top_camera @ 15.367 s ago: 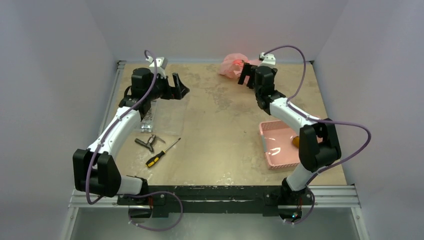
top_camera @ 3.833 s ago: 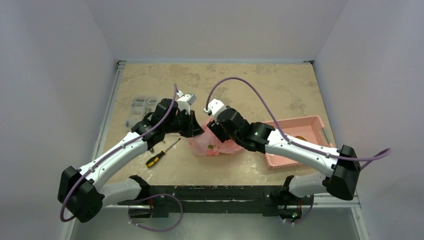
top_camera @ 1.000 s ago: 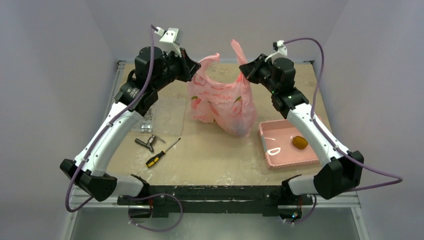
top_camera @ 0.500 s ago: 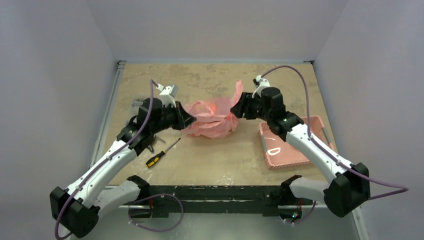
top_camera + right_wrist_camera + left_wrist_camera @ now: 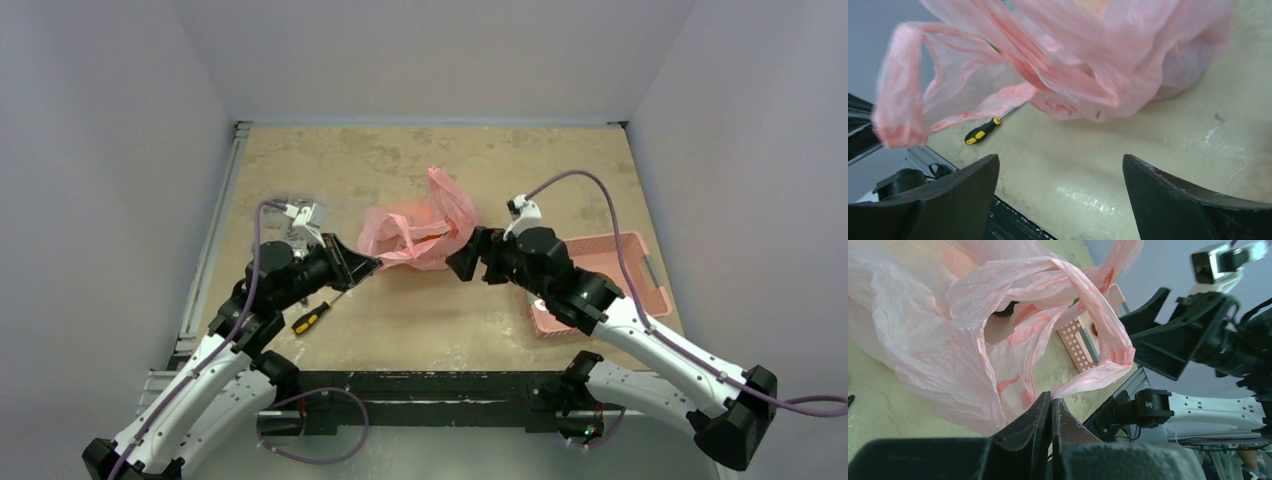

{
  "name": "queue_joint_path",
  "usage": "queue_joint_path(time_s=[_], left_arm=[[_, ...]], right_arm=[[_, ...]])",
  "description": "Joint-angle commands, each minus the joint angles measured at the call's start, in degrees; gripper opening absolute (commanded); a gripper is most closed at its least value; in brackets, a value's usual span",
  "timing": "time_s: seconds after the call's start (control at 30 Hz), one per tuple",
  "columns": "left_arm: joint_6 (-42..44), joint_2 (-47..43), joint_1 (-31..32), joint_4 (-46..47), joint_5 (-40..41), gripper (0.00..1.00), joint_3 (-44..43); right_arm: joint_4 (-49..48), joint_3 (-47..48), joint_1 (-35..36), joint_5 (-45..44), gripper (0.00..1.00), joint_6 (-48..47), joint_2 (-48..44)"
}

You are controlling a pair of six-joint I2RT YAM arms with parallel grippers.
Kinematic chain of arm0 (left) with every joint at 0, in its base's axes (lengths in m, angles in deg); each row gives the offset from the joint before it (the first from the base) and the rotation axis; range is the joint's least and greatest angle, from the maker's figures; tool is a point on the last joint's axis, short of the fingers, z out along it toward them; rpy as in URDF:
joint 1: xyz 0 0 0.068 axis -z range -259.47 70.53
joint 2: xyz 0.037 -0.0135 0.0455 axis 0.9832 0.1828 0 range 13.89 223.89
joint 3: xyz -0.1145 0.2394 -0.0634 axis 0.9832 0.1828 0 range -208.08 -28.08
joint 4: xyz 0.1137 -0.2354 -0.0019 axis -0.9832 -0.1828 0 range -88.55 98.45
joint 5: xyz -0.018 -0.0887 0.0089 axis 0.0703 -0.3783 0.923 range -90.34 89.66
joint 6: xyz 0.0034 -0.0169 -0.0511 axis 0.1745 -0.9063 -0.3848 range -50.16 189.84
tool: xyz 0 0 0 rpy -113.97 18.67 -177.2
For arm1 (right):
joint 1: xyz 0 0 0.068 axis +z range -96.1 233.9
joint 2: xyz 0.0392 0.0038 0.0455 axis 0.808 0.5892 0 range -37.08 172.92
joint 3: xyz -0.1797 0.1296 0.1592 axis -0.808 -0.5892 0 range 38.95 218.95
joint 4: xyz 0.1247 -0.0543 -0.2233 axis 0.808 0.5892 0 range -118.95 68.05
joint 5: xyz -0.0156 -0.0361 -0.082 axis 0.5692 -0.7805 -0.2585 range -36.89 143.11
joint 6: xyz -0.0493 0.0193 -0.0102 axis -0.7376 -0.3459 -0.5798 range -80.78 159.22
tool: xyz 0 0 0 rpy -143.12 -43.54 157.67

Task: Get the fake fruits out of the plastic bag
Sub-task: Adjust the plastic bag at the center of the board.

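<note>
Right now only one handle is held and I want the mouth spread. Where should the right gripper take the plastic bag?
Probably the free handle standing up on the plastic bag's right side, approached from the right: it faces the open right gripper, opposite the left gripper's pinch.

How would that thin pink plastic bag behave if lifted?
Probably floppy: the thin pink plastic bag lies crumpled and creased. Likely light: the closed left fingers hold it by one thin strip.

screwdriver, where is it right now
In the top view the screwdriver lies on the table left of centre, beside the left gripper and near-left of the plastic bag.
</note>
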Motion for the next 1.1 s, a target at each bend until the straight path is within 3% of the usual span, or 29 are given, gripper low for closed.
queue_joint_path(time_s=[0.0,0.1,0.23,0.43,0.53,0.8,0.97,1.07], left_arm=[[-1.1,0.3,0.2,1.0,-2.6,0.04,0.7],[-1.4,0.6,0.2,0.7,-2.6,0.0,0.9],[-2.5,0.9,0.2,2.0,-4.0,0.0,1.8],[-8.1,0.6,0.2,8.3,-6.4,0.0,6.2],[-9.9,-0.3,0.3,9.8,-7.6,0.0,7.8],[-9.5,-2.3,0.3,7.5,-9.3,0.0,7.4],[-8.5,-3.6,0.3,5.9,-10.4,0.0,7.4],[-7.7,-4.8,0.4,4.4,-10.4,0.0,7.7]], right_arm=[[-17.4,-14.8,2.3,1.8,0.96,20.6,-3.0],[-31.9,-21.4,5.4,-0.4,0.99,26.9,-1.5],[-36.6,-19.4,6.3,-2.5,0.99,28.1,4.6],[-39.1,-18.8,6.4,-10.3,0.99,34.7,9.1],[-43.4,-18.7,6.4,-9.7,0.99,37.5,12.6],[-36.3,-13.6,6.4,-17.6,0.99,43.2,19.1],[-37.3,-13.0,6.3,-19.0,0.99,43.2,22.6],[-41.4,-15.2,6.3,-19.4,0.9,40.1,23.2]])
